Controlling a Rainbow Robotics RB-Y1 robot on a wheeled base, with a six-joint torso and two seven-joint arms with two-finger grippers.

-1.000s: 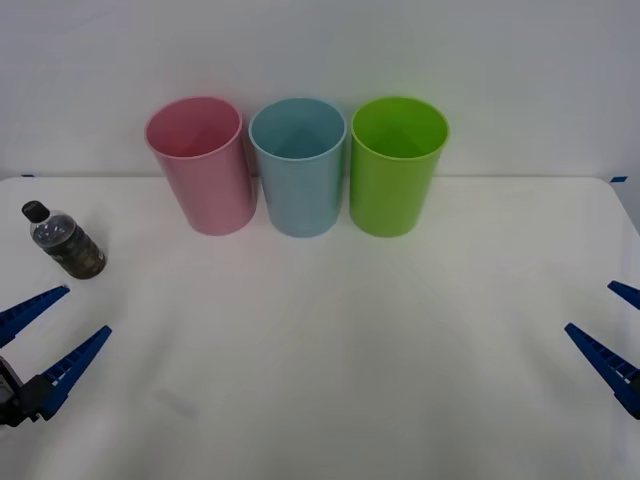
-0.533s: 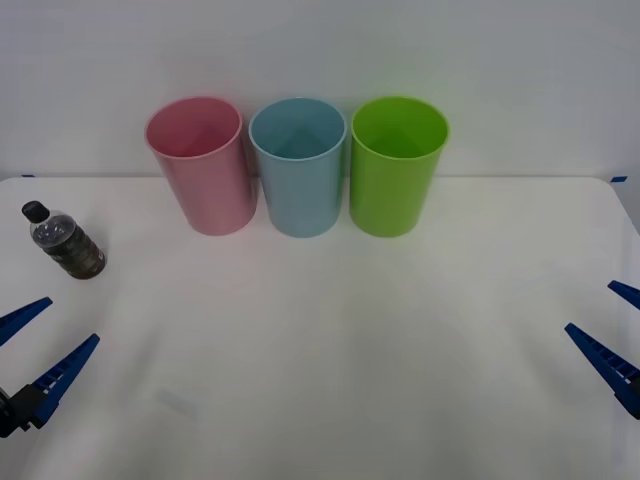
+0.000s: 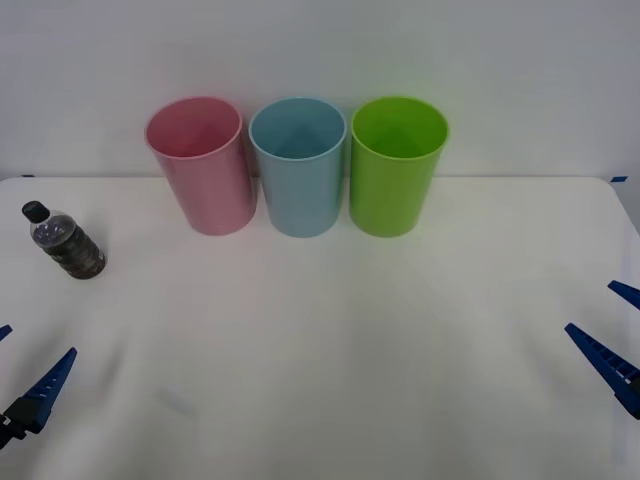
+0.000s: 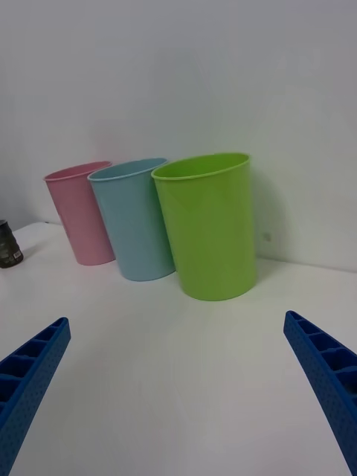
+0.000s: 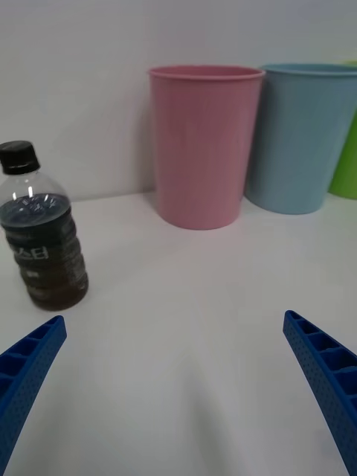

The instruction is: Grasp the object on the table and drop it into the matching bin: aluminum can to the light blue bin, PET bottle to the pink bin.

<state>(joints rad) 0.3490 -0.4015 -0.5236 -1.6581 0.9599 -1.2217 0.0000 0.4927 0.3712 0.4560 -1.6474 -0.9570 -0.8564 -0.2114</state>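
The wide white table [image 3: 330, 360] is carrying everything. Along its far edge three tall plastic cup-shaped bins are standing in a row: the pink bin [image 3: 200, 165] at the left, the light blue bin [image 3: 298, 165] just beside it, and a green bin [image 3: 395, 165]. The small clear PET bottle with a black cap [image 3: 66, 241] is standing upright near the table's left edge, well apart from the pink bin. The left gripper [image 5: 178, 387] is hovering near the bottle, spread wide and holding nothing. The right gripper [image 4: 178, 387] is waiting at the table's right edge, likewise wide apart and empty.
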